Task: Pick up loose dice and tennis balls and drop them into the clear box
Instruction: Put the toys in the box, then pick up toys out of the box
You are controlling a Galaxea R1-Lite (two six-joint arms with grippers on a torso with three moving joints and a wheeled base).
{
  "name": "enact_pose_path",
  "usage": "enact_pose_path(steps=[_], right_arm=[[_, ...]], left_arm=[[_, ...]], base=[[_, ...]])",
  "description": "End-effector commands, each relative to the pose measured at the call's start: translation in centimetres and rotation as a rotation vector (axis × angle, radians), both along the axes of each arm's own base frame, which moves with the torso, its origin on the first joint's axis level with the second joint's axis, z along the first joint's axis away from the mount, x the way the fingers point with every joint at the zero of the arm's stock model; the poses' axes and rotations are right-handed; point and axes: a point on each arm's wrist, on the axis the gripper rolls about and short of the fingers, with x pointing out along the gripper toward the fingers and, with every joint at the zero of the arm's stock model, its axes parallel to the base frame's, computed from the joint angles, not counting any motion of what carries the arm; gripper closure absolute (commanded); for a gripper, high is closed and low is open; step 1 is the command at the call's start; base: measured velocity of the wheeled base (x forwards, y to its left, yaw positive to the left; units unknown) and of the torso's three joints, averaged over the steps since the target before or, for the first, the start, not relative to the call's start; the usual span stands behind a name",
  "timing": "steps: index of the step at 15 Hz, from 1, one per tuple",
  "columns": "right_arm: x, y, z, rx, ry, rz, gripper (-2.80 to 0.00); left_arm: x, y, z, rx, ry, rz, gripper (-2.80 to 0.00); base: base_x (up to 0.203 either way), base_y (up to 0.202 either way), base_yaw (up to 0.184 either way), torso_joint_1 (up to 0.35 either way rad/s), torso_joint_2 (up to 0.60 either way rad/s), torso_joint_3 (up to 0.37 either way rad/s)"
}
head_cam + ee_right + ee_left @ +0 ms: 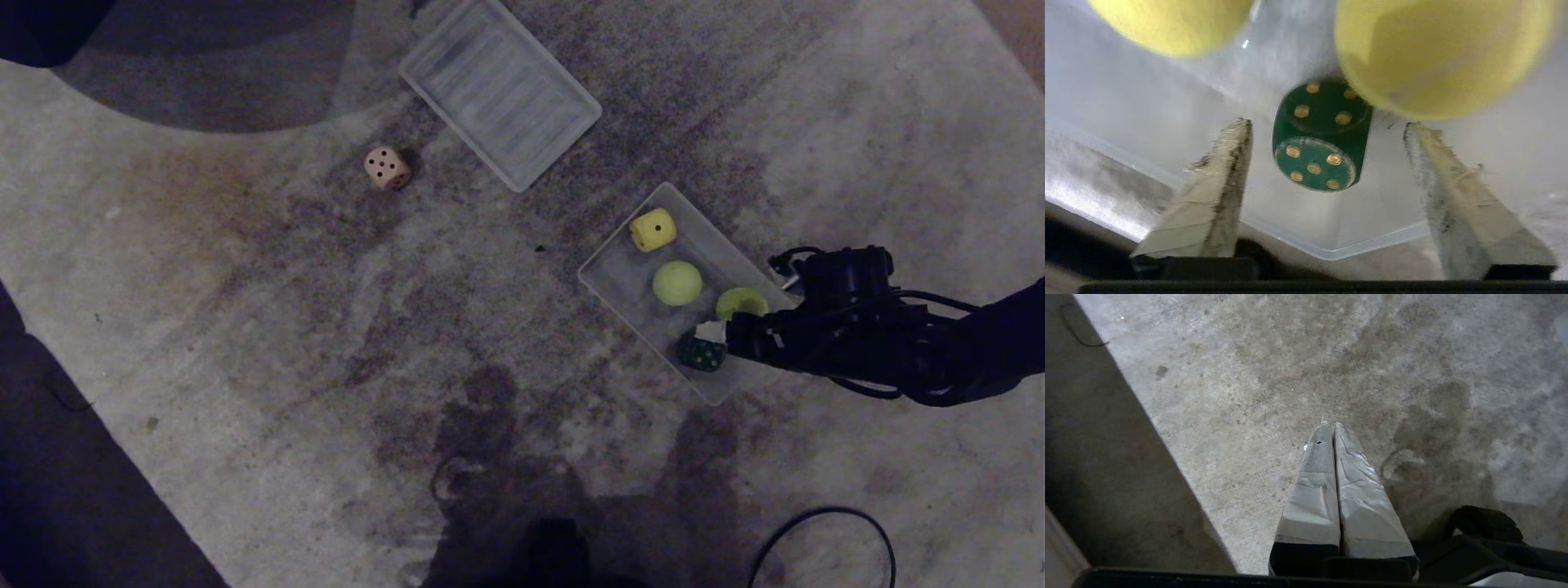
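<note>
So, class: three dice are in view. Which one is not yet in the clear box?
The beige die: it lies alone on the floor, while the yellow and dark green dice sit inside the clear box.

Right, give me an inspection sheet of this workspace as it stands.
Surface: stained grey floor.
Job's things: clear box holds yellow die, two tennis balls, green die; beige die loose on floor.
Clutter: ribbed lid beside box.
Claws: right claw open, above clear box; left claw shut, over floor.
Cables: black loop on floor.
Surroundings: nothing seen.
</note>
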Motion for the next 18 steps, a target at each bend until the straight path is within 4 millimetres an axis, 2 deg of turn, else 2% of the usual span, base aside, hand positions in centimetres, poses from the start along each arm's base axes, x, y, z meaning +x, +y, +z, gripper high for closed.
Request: enact_pose_path(steps=[1, 4, 5, 9, 11, 13, 16, 18], right_arm=[[-1.6, -0.2, 2.1, 0.007, -0.032, 0.002, -2.80], [-6.6, -1.2, 5.4, 0.008, -0.041, -0.003, -2.80], [-9.0, -1.6, 6.1, 0.007, -0.034, -0.004, 0.00], [-18.9, -3.3, 5.3, -0.054, -0.014, 0.015, 0.00], [-23.9, -4.1, 4.0, -0.093, -0.060, 0.012, 0.00], [-28.1, -4.8, 2.4, -0.147, -0.117, -0.013, 0.00], [-32.6, -5.6, -0.1, -0.189, -0.141, -0.087, 0.00], [-34.5, -5.9, -1.7, -0.212, -0.129, -0.170, 0.00]], left_arm=[[0.0, 0.0, 0.0, -0.002, 0.001, 0.001, 0.00], [0.0, 0.0, 0.0, -0.002, -0.001, 0.001, 0.00], [0.0, 0.0, 0.0, -0.002, 0.001, 0.001, 0.00], [0.0, 0.0, 0.0, -0.002, 0.001, 0.001, 0.00], [0.0, 0.0, 0.0, -0.002, 0.001, 0.001, 0.00], [0.0, 0.0, 0.0, -0.002, 0.001, 0.001, 0.00], [0.0, 0.0, 0.0, -0.002, 0.000, 0.001, 0.00], [0.0, 0.0, 0.0, -0.002, 0.001, 0.001, 0.00]], base=[[0.000, 0.000, 0.000, 0.000, 0.00, 0.000], [0.000, 0.000, 0.000, 0.000, 0.00, 0.000], [0.000, 0.000, 0.000, 0.000, 0.00, 0.000], [0.000, 0.000, 0.000, 0.000, 0.00, 0.000], [0.000, 0.000, 0.000, 0.000, 0.00, 0.000], [0.000, 0.000, 0.000, 0.000, 0.00, 0.000], [0.000, 0.000, 0.000, 0.000, 0.00, 0.000], [0.000, 0.000, 0.000, 0.000, 0.00, 0.000]])
